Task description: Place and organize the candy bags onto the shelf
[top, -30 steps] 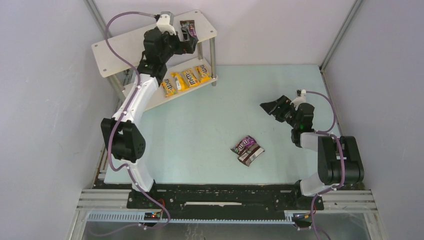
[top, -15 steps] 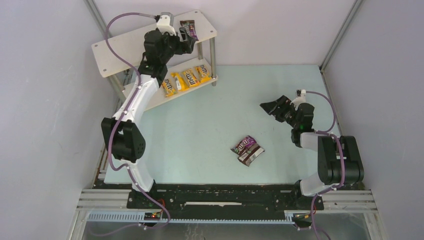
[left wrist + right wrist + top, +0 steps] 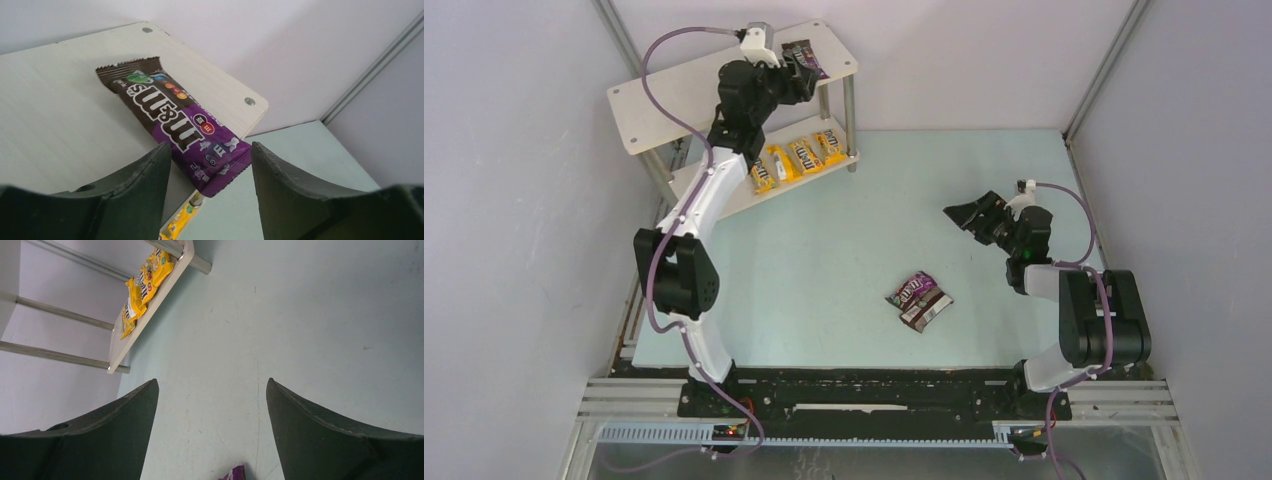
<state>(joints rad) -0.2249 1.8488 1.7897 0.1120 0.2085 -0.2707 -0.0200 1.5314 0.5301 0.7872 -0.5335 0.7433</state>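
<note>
Purple candy bag (image 3: 175, 117) is poking over the edge of the top shelf (image 3: 60, 110).
Left claw (image 3: 210, 150) is hanging open around its end, right claw (image 3: 211, 382) open too; a bump could knock it off.

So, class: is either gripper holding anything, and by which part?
Right gripper: empty. Left gripper flanks the near end of the purple packet on the shelf; whether it grips cannot be told.

The left arm (image 3: 707, 190) reaches far forward and up, elbow nearly straight; the left pincer (image 3: 211, 155) points about level, jaws parted. The right arm (image 3: 1079, 310) sits folded close to its base, the right pincer (image 3: 967, 213) aimed leftward, jaws spread wide, gripping nothing.
</note>
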